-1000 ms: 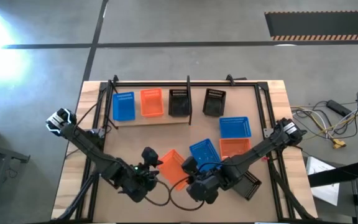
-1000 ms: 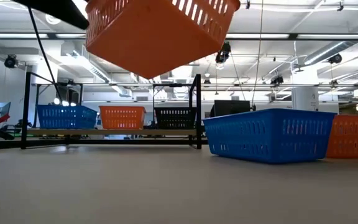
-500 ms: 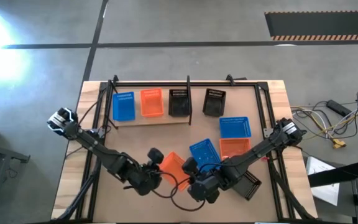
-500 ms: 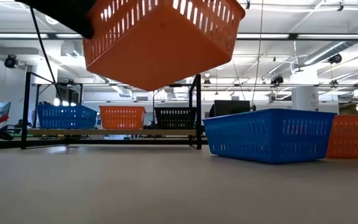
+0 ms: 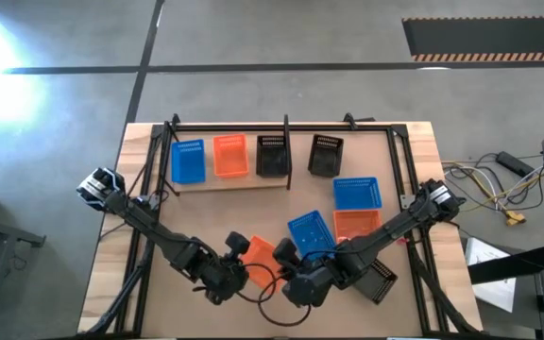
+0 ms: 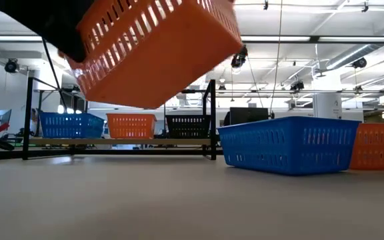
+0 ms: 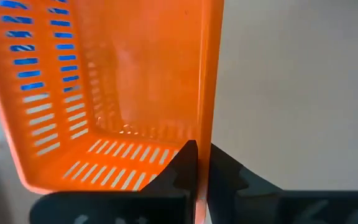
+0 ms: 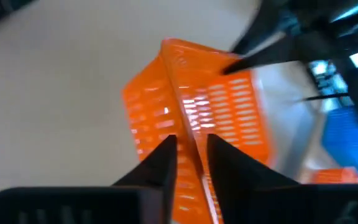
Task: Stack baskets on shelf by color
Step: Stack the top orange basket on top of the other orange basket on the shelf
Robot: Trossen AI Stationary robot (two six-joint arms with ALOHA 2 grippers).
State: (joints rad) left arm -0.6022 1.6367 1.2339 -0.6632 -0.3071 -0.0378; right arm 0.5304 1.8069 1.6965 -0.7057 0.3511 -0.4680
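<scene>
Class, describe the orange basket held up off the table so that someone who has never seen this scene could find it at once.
Start at the near edge of the brown table, where the two dark arms meet. Between them hangs an orange basket, tilted in the air, with the left tool shut on its wall. Every other basket rests on a surface; only this one is lifted.

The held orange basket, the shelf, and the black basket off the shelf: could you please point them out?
Held orange basket (image 6: 153,57): low view, slotted side wall.
Shelf (image 5: 244,181): high view, bare front edge of board.
Black basket (image 5: 326,155): high view, its inside floor.

Cables (image 5: 499,184) on floor right of table (image 5: 414,137); hazard-stripe mat (image 5: 484,38).
</scene>
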